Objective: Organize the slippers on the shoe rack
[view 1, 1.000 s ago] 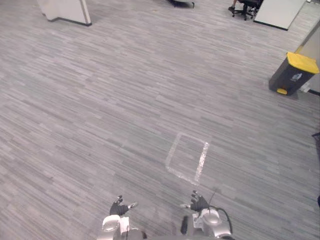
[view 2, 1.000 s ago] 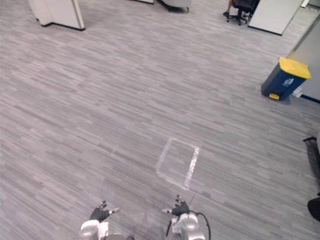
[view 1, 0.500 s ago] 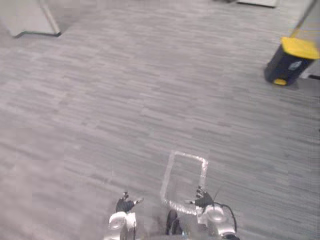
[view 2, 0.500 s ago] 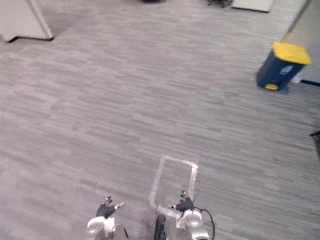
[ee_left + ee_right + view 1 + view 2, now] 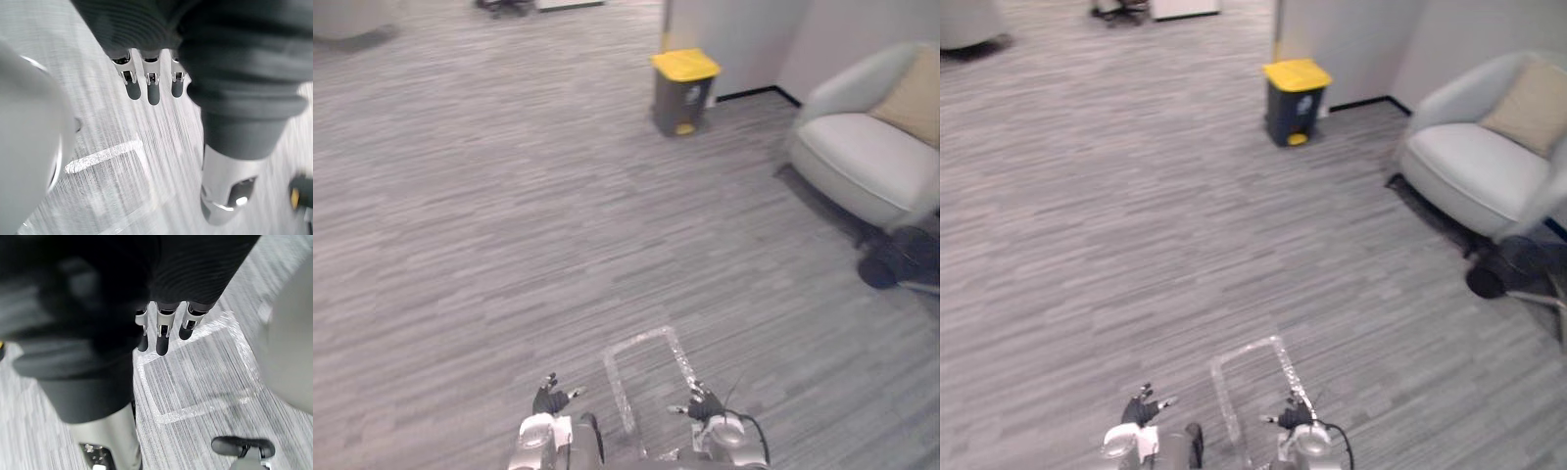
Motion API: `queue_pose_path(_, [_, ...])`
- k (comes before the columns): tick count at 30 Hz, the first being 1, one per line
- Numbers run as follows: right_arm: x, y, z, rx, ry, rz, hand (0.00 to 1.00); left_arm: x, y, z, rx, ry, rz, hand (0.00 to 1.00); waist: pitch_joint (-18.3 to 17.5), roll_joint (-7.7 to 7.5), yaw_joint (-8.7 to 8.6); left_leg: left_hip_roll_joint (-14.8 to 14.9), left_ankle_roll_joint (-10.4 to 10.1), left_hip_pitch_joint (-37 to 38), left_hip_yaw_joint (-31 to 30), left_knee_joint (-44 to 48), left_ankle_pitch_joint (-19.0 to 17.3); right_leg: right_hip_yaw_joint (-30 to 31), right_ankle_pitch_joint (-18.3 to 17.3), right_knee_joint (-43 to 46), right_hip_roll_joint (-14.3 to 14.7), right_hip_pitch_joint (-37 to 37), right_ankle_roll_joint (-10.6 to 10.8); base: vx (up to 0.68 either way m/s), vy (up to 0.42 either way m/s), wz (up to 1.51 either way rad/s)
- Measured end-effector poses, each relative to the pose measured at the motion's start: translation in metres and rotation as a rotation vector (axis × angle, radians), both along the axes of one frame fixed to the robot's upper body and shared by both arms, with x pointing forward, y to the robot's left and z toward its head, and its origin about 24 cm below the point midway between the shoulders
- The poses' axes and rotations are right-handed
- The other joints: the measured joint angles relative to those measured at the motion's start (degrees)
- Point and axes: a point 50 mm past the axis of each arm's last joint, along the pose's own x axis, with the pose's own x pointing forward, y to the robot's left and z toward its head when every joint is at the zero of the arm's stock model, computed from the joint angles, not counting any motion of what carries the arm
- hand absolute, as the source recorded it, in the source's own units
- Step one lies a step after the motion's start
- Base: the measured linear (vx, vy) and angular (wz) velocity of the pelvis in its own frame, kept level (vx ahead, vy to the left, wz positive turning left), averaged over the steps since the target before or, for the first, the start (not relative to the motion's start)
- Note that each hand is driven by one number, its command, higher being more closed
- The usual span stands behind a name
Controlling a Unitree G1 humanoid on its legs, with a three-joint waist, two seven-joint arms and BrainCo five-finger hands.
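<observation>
Both hands empty, fingers loose: left hand point(image 5: 548, 399), right hand point(image 5: 703, 402), low over grey floor by a taped square point(image 5: 646, 377). Slippers and shoe rack nowhere I can see, so progress can't be judged. Yellow-lidded bin point(image 5: 683, 90) and armchair point(image 5: 867, 157) ahead.

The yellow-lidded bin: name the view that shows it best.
The right eye view shows the yellow-lidded bin best: whole, standing on the grey floor beside the wall, its dark body and pedal visible. The left eye view shows the same bin just as complete, from slightly aside.
</observation>
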Motion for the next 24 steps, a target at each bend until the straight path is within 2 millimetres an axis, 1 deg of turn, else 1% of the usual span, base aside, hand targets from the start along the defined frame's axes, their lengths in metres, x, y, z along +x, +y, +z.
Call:
queue_pose_path(1, [0.0, 0.0, 0.0, -0.001, 0.0, 0.003, 0.0, -0.002, 0.001, -0.001, 0.002, 0.008, -0.003, 0.0, -0.1, 0.15, -0.03, 0.0, 0.0, 1.3, 1.0, -1.2, 0.0, -3.2, -0.6, 0.3, -0.7, -0.2, -0.6, 0.2, 0.177, -0.86])
queue_pose_path(2, [0.0, -0.001, 0.0, -0.001, -0.001, 0.008, 0.0, -0.005, 0.003, -0.002, 0.009, 0.024, -0.007, 0.0, -0.1, 0.49, -0.21, 0.3, 0.0, 3.8, 2.9, -3.6, 0.0, -7.7, -1.4, -0.3, -0.9, -0.8, -1.1, 0.18, 0.124, -0.72])
queue_pose_path(3, [0.001, -0.002, 0.0, -0.004, -0.005, 0.012, 0.0, -0.009, 0.005, -0.004, 0.015, 0.05, -0.011, 0.0, 0.0, 0.68, -0.7, 0.5, 0.0, 5.5, 4.5, -5.3, 0.0, -9.7, -1.7, -2.0, -0.3, -1.6, -0.9, 0.21, 0.091, -0.73])
queue_pose_path(5, [0.007, -0.004, 0.002, -0.018, -0.021, 0.025, 0.0, -0.013, 0.005, -0.006, 0.018, 0.07, -0.018, 0.0, 0.1, 1.16, -1.48, 1.2, -0.2, 7.5, 6.9, -7.4, 0.1, -12.6, -1.5, -4.7, 0.7, -4.0, -1.0, 0.19, 0.01, -0.62])
queue_pose_path(6, [0.01, -0.007, 0.003, -0.034, -0.029, 0.038, 0.0, -0.012, 0.004, -0.007, 0.018, 0.073, -0.03, 0.0, 0.4, 1.56, -1.61, 1.6, -0.8, 8.9, 8.6, -8.9, 0.4, -15.5, -0.6, -7.0, 0.8, -6.0, -1.8, 0.21, -0.035, -0.63])
queue_pose_path(7, [0.011, -0.008, 0.004, -0.041, -0.035, 0.041, 0.0, -0.014, 0.004, -0.008, 0.02, 0.084, -0.04, 0.0, 0.4, 1.58, -1.64, 1.7, -1.1, 9.5, 9.7, -9.7, 0.5, -18.1, 1.6, -9.9, 0.6, -7.0, -2.8, 0.25, -0.081, -0.59])
queue_pose_path(8, [0.011, -0.009, 0.004, -0.042, -0.034, 0.042, 0.0, -0.014, 0.006, -0.008, 0.029, 0.089, -0.051, 0.0, 0.2, 0.75, -1.61, 0.8, -1.9, 10.2, 10.3, -10.4, 0.6, -20.2, 6.6, -13.6, 0.3, -7.2, -4.0, 0.28, -0.145, -0.53])
queue_pose_path(9, [0.013, -0.013, 0.005, -0.054, -0.038, 0.044, 0.0, -0.011, 0.007, -0.007, 0.033, 0.088, -0.058, 0.0, 0.8, 0.29, -1.68, 0.2, -3.9, 11.9, 10.5, -11.2, -0.2, -20.4, 8.0, -14.4, 0.1, -7.0, -7.2, 0.2, -0.124, -0.5])
queue_pose_path(10, [0.015, -0.015, 0.005, -0.06, -0.043, 0.044, 0.0, -0.011, 0.005, -0.007, 0.027, 0.088, -0.06, 0.0, 1.2, 1.21, -1.64, 0.9, -3.9, 12.3, 10.7, -11.3, -0.1, -20.4, 8.0, -14.2, 0.6, -6.8, -7.2, 0.23, -0.185, -0.33])
queue_pose_path(11, [0.016, -0.021, 0.007, -0.073, -0.052, 0.038, 0.0, -0.011, -0.002, -0.008, 0.009, 0.087, -0.064, 0.0, 0.9, 2.54, -2.2, 2.1, -4.6, 11.9, 10.0, -10.4, -0.8, -20.5, 6.3, -15.0, 1.8, -6.6, -6.7, 0.11, -0.109, -0.09])
queue_pose_path(12, [0.017, -0.025, 0.007, -0.08, -0.054, 0.034, 0.0, -0.01, -0.006, -0.008, -0.001, 0.085, -0.067, 0.0, 0.8, 3.13, -2.63, 2.6, -5.1, 11.6, 9.6, -9.5, -1.6, -20.7, 5.7, -15.2, 2.5, -6.6, -6.7, 0.22, -0.167, 0.04])
queue_pose_path(13, [0.017, -0.031, 0.007, -0.096, -0.053, 0.029, 0.0, -0.006, -0.013, -0.008, -0.017, 0.076, -0.084, 0.0, 0.8, 4.31, -2.7, 5.0, -6.1, 10.1, 9.1, -4.4, -3.5, -20.9, 3.8, -15.5, 3.9, -5.8, -6.2, 0.23, -0.178, 0.02])
queue_pose_path(14, [0.015, -0.033, 0.006, -0.098, -0.043, 0.019, 0.0, -0.002, -0.015, -0.006, -0.017, 0.063, -0.105, 0.0, 0.9, 4.01, -2.57, 7.8, -6.1, 7.3, 8.0, 5.0, -3.8, -20.9, 3.3, -17.2, 5.4, -3.5, -6.3, 0.27, -0.224, -0.02])
queue_pose_path(15, [0.014, -0.034, 0.006, -0.099, -0.04, 0.017, 0.0, -0.001, -0.015, -0.006, -0.018, 0.059, -0.107, 0.0, 0.9, 3.99, -2.53, 8.6, -6.1, 6.5, 7.5, 7.7, -3.7, -20.8, 3.3, -17.8, 5.8, -2.8, -6.3, 0.25, -0.231, -0.27])
queue_pose_path(16, [0.011, -0.036, 0.005, -0.102, -0.033, 0.01, 0.0, 0.001, -0.015, -0.004, -0.018, 0.042, -0.104, 0.0, 1.2, 4.19, -2.23, 11.9, -5.1, 3.2, 5.3, 19.3, -3.2, -19.4, 3.2, -19.6, 7.9, 0.2, -7.5, 0.21, -0.131, -0.73])
queue_pose_path(17, [0.007, -0.039, 0.003, -0.112, -0.02, 0.005, 0.0, 0.001, -0.017, -0.003, -0.024, 0.033, -0.097, 0.0, 1.1, 4.3, -1.6, 12.6, -5.4, 0.7, 2.7, 27.1, -4.5, -17.0, 2.7, -20.6, 9.5, 2.0, -8.0, 0.28, -0.078, -1.04])
queue_pose_path(18, [0.006, -0.04, 0.003, -0.117, -0.017, 0.001, 0.0, 0.002, -0.017, -0.002, -0.025, 0.026, -0.096, 0.0, 1.2, 4.49, -1.46, 12.1, -5.6, -0.7, 1.3, 29.7, -5.6, -15.4, 2.2, -21.0, 10.0, 2.9, -8.7, 0.24, -0.003, -1.16])
queue_pose_path(19, [0.005, -0.04, 0.003, -0.12, -0.014, 0.0, 0.0, 0.003, -0.017, -0.002, -0.026, 0.023, -0.093, 0.0, 1.2, 4.39, -1.3, 10.8, -5.3, -2.1, 0.5, 29.9, -6.7, -14.0, 2.2, -21.1, 10.0, 3.7, -8.7, 0.27, 0.042, -1.18])
queue_pose_path(20, [0.005, -0.04, 0.002, -0.12, -0.009, 0.0, 0.0, 0.005, -0.017, -0.001, -0.027, 0.015, -0.089, 0.0, 1.4, 4.16, -1.25, 8.6, -4.6, -3.9, -0.7, 27.4, -7.8, -11.1, 2.4, -21.1, 9.9, 4.3, -8.4, 0.22, 0.056, -1.02])
queue_pose_path(21, [0.005, -0.041, 0.002, -0.12, -0.007, -0.001, 0.0, 0.005, -0.017, -0.001, -0.027, 0.012, -0.088, 0.0, 1.4, 4.08, -1.17, 7.9, -4.2, -4.4, -1.1, 26.1, -8.0, -10.3, 2.4, -21.2, 9.8, 4.6, -8.4, 0.26, 0.099, -1.18])
queue_pose_path(22, [0.005, -0.041, 0.002, -0.12, -0.004, -0.005, 0.0, 0.007, -0.017, 0.0, -0.026, 0.002, -0.088, 0.0, 1.7, 3.69, -0.9, 4.2, -3.5, -6.0, -4.5, 20.3, -8.3, -7.3, 2.5, -21.3, 9.0, 5.4, -8.1, 0.26, 0.152, -1.05])
queue_pose_path(23, [0.007, -0.04, 0.003, -0.119, -0.009, -0.006, 0.0, 0.008, -0.017, 0.001, -0.026, -0.009, -0.087, 0.0, 1.9, 3.31, -0.75, 1.2, -3.4, -6.9, -8.3, 15.1, -8.2, -5.1, 2.5, -21.4, 8.4, 5.8, -7.8, 0.3, 0.227, -1.46])
queue_pose_path(24, [0.007, -0.04, 0.002, -0.118, -0.006, -0.007, 0.0, 0.011, -0.017, 0.003, -0.026, -0.022, -0.085, 0.0, 2.1, 3.08, -0.02, -2.5, -3.0, -7.9, -14.8, 7.7, -6.5, -1.8, 2.5, -21.6, 7.6, 6.2, -6.3, 0.25, 0.221, -1.3])
